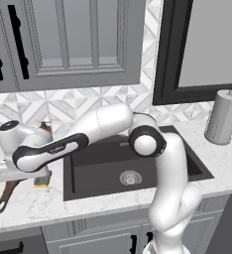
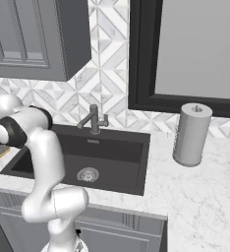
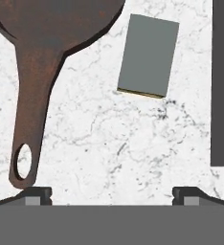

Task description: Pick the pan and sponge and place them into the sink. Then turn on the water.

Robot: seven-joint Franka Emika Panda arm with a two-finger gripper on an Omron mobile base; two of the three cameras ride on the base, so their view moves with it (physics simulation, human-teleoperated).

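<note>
Two dark fingertips of the gripper (image 3: 112, 194) stand spread wide over the white marble counter (image 3: 109, 148), holding nothing. Beside them in the hand view lies the round dark brown frying pan (image 3: 42, 52), its long handle ending near one tip. The flat rectangular grey-green-topped sponge (image 3: 149, 55) rests just beside the pan, apart from it. The dark grey rectangular sink (image 1: 108, 171) sits nearby, under the grey metal faucet (image 2: 93, 119).

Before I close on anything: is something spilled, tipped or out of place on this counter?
Nothing stands out. The pan and sponge lie flat and apart on the counter beside the sink, the paper towel roll stands upright, and the gripper hangs open above them.
</note>
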